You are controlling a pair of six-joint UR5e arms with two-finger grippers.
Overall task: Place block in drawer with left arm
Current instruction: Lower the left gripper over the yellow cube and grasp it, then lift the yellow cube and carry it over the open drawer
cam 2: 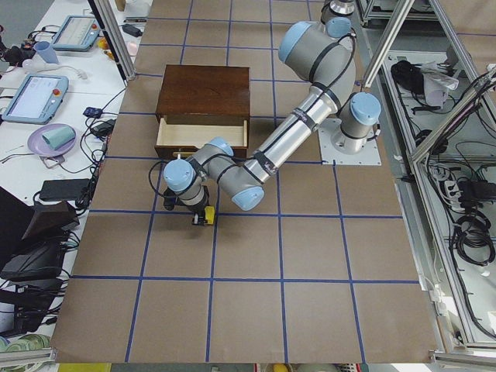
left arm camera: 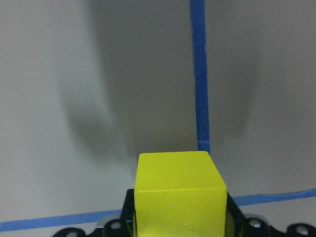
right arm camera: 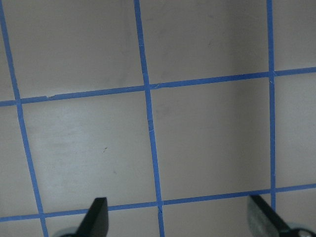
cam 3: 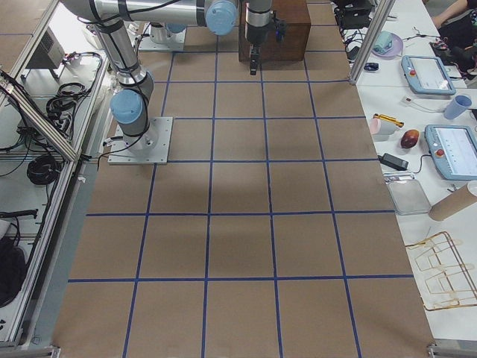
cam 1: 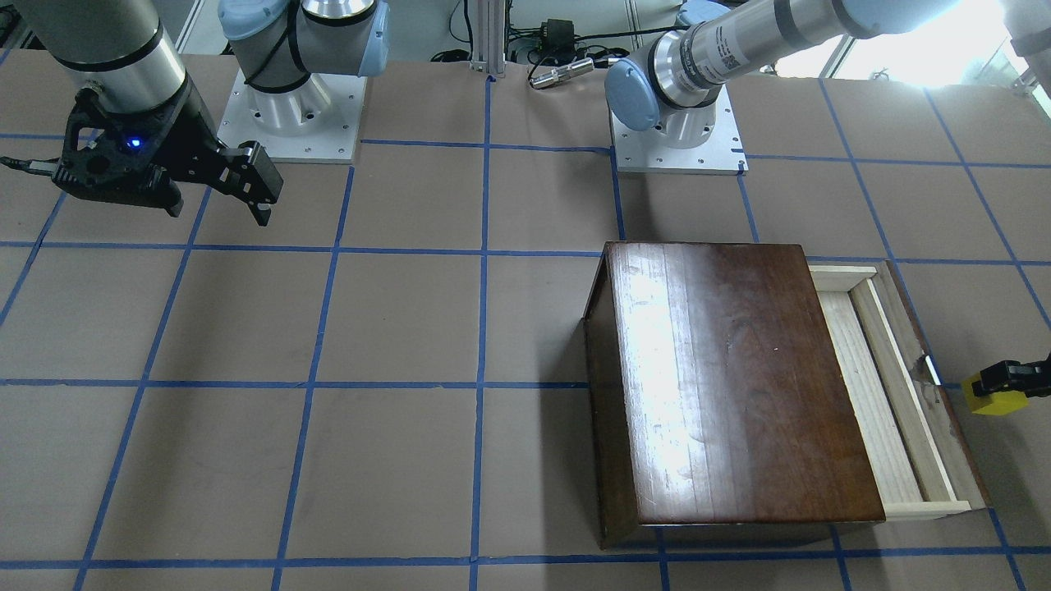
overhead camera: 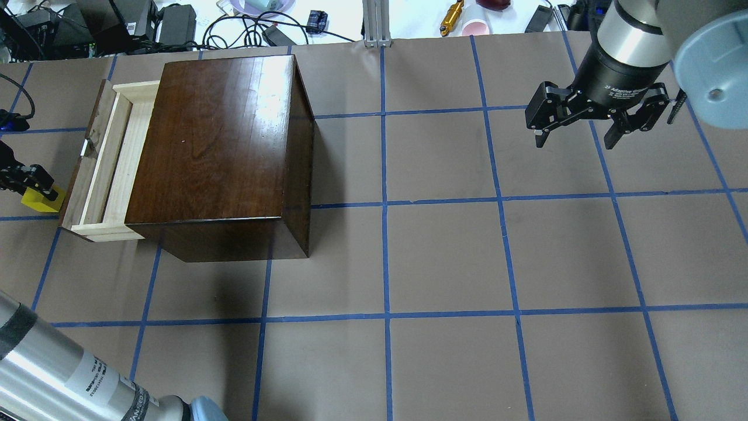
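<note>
1. Count: one small bright yellow cube block (cam 1: 995, 401), one glossy dark-brown wooden box (cam 1: 722, 377), and one shallow pale-wood drawer (cam 1: 870, 394) with a dark front panel. There were also two silver-grey arms and two black two-finger grippers.
2. The drawer stood pulled out from the box, at centre right of the front-facing view. Its pale floor was bare.
3. The left arm (cam 2: 287, 139) reached past the drawer front. The left gripper (cam 1: 991, 386) sat at the right edge of the front-facing view, with its fingers closed against opposite sides of the block.
4. The block was outside the drawer, just beyond the dark front panel and apart from it. In the overhead view it was at far left, mid-height. It was held clear of the brown paper table (cam 1: 394, 328).
5. The right gripper (overhead camera: 578, 131) hung at the upper right of the overhead view, well apart from the box. Its fingers were spread wide and held nothing.
</note>
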